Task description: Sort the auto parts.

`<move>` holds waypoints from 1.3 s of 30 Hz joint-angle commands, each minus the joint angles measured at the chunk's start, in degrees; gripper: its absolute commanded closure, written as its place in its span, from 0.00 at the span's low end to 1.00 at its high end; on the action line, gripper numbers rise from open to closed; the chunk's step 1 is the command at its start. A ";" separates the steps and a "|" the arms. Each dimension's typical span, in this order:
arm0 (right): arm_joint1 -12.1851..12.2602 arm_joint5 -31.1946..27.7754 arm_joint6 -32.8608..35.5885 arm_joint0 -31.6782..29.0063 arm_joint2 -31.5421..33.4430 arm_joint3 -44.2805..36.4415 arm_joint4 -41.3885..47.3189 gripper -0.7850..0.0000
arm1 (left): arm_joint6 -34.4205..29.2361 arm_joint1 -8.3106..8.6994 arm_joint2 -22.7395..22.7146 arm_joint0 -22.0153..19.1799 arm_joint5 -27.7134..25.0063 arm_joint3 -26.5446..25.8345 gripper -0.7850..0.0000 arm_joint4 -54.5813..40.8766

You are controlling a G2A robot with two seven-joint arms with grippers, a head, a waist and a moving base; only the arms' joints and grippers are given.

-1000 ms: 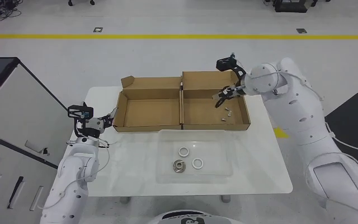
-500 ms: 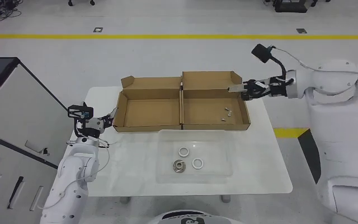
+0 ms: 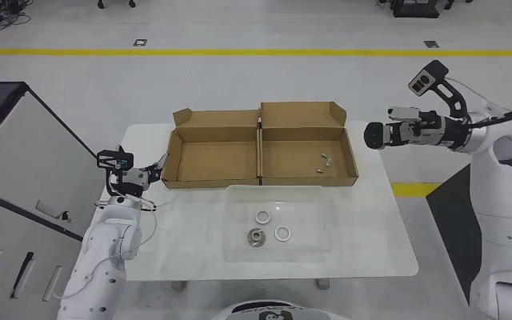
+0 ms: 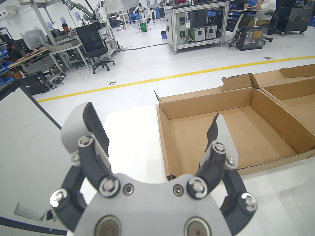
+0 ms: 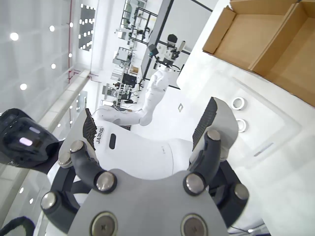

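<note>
Three small bolts point(image 3: 323, 158) lie in the right cardboard box point(image 3: 300, 118), just beyond the clear tray point(image 3: 316, 240) on the bench point(image 3: 376, 232). The left cardboard box point(image 3: 216, 160), also just beyond the tray, has taken no part yet. Two white rings point(image 3: 262, 216) and a metal piece point(image 3: 255, 236) wait in the tray, so I judge the sorting about half done. The left end effector point(image 4: 152, 114) and the right end effector point(image 5: 150, 108) are spread wide and hold nothing, each well apart from the tray.

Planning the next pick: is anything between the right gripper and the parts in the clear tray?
Only a corner of the right box lies between the right gripper and the tray; the rings lie uncovered.
</note>
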 commanded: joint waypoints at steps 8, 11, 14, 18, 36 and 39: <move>-0.02 0.02 0.00 0.05 -0.04 0.00 -0.19 0.00 | 0.00 0.00 0.00 0.00 0.00 0.00 0.00 0.00; -0.02 0.02 0.00 0.05 -0.04 0.00 -0.19 0.00 | 0.00 0.00 0.00 0.00 0.00 0.00 0.00 0.00; -0.02 0.02 0.00 0.05 -0.04 0.00 -0.19 0.00 | 0.00 0.00 0.00 0.00 0.00 0.00 0.00 0.00; -0.02 0.02 0.00 0.05 -0.04 0.00 -0.19 0.00 | -0.49 0.29 0.05 -0.40 -3.32 -3.92 0.00 3.95; -0.02 0.02 0.00 0.05 -0.04 0.00 -0.19 0.00 | -49.90 0.27 17.47 -14.36 -23.71 -24.38 0.00 -1.61; -0.02 0.02 0.00 0.05 -0.04 0.00 -0.19 0.00 | -58.05 0.07 21.95 -18.15 -26.18 -24.69 0.00 -3.17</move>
